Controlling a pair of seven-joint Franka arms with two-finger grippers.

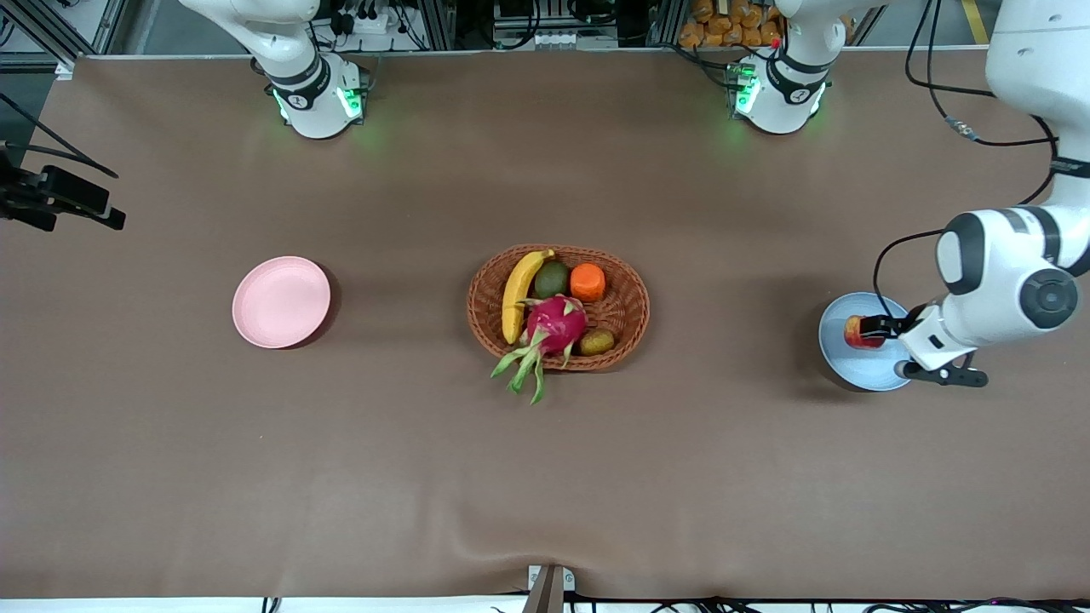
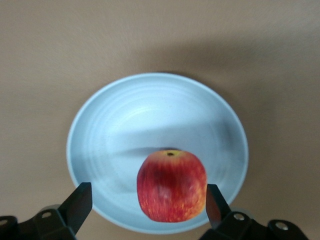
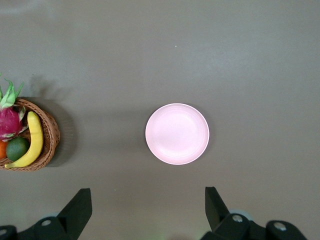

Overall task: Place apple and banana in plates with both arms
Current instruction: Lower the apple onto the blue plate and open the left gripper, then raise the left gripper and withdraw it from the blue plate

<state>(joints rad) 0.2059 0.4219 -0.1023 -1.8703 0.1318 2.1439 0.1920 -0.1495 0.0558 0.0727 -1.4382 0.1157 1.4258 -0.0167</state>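
Note:
The red apple (image 1: 857,332) lies in the light blue plate (image 1: 851,364) at the left arm's end of the table. My left gripper (image 1: 869,329) is open just above that plate, its fingers on either side of the apple. In the left wrist view the apple (image 2: 171,186) is next to one fingertip (image 2: 214,202) and well apart from the other, over the blue plate (image 2: 150,115). The yellow banana (image 1: 519,294) lies in the basket. The pink plate (image 1: 281,301) is bare. My right gripper (image 3: 147,205) is open and empty high above the pink plate (image 3: 177,133). It is at the left edge of the front view.
The woven basket (image 1: 632,285) at the table's middle also holds a magenta dragon fruit (image 1: 555,323), an orange fruit (image 1: 588,282), a green fruit (image 1: 551,278) and a brown one (image 1: 597,341). My black right gripper juts in at the right arm's end.

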